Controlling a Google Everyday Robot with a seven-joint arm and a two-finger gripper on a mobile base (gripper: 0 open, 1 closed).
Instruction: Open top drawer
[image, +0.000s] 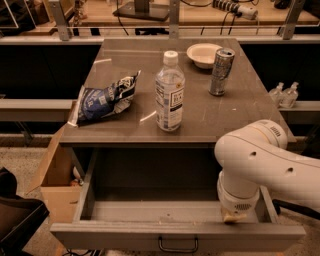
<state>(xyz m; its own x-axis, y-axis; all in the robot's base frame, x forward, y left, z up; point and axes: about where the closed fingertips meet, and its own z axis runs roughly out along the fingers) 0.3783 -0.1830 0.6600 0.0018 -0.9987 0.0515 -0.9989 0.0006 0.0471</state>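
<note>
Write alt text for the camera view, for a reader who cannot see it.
The top drawer of a grey table stands pulled wide open, with the gripper of the white arm down inside its right front corner. On top: a water bottle, a can, a bowl and a chip bag.

Grey top drawer (125, 237), white gripper (233, 216) inside

You see a grey table (225, 117), a cardboard box (57, 197) beside it on speckled floor (20, 160), a wooden bench (95, 17) behind, warm dim light
</note>
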